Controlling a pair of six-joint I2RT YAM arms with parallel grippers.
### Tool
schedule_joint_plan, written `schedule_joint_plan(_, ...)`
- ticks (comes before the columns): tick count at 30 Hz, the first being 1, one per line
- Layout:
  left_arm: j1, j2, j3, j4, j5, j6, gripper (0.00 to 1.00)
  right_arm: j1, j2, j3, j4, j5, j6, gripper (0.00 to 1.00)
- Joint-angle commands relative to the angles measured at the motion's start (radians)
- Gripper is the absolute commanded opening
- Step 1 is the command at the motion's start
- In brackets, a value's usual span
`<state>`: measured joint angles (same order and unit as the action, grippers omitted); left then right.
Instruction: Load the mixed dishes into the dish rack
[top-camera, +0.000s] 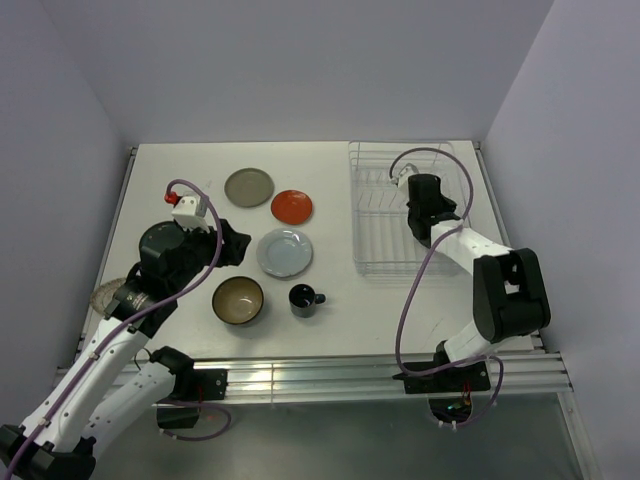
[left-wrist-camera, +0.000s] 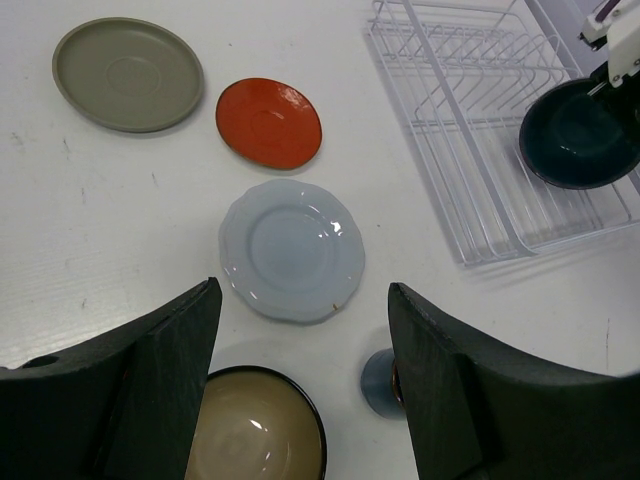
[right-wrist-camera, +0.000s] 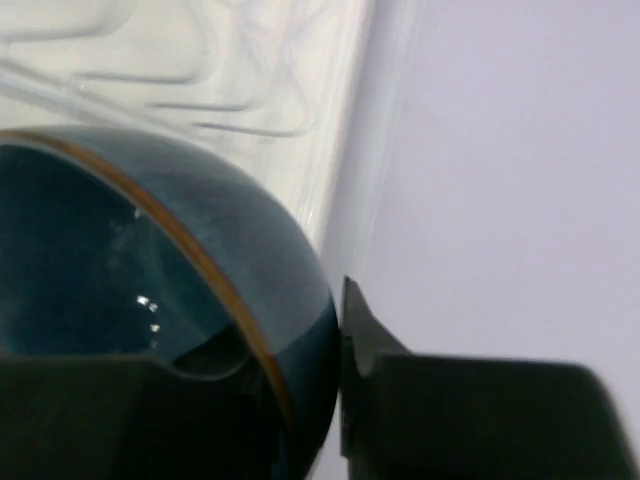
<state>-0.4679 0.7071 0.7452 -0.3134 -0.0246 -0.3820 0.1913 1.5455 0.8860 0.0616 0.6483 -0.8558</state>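
My right gripper (top-camera: 422, 200) is shut on the rim of the teal-blue bowl (right-wrist-camera: 150, 300) and holds it over the right side of the white wire dish rack (top-camera: 385, 235). The bowl (left-wrist-camera: 578, 135) and the rack (left-wrist-camera: 470, 120) also show in the left wrist view. My left gripper (top-camera: 235, 245) is open and empty above the table. It hovers over the pale blue-white plate (top-camera: 284, 252), the olive-brown bowl (top-camera: 238, 300) and the small black mug (top-camera: 303, 299). The grey-olive plate (top-camera: 248, 186) and the orange-red plate (top-camera: 291, 206) lie farther back.
A round grey mesh-like disc (top-camera: 108, 293) lies at the table's left edge, partly under my left arm. Walls close in the table at the back, left and right. The rack stands near the right wall.
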Motion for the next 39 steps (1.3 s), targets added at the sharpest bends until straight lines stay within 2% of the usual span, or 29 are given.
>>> schedule_joint_plan(1, 0.002, -0.012, -0.003, 0.022, -0.006, 0.015, 0.74, 0.007, 0.005, -0.01, 0.086, 0.036, -0.002, 0.0)
schedule_joint_plan(9, 0.003, -0.014, -0.004, 0.022, -0.005, 0.015, 0.74, 0.013, 0.019, -0.015, 0.07, 0.036, 0.009, 0.0)
schedule_joint_plan(21, 0.003, -0.012, -0.003, 0.022, -0.005, 0.017, 0.74, 0.05, 0.007, -0.038, 0.145, 0.094, -0.026, 0.0)
schedule_joint_plan(35, 0.003, -0.017, -0.003, 0.022, -0.005, 0.017, 0.74, 0.05, -0.045, -0.051, 0.334, 0.181, -0.189, 0.0)
schedule_joint_plan(39, 0.003, -0.018, -0.003, 0.023, -0.003, 0.018, 0.74, 0.05, -0.036, -0.096, 0.504, 0.212, -0.311, 0.0)
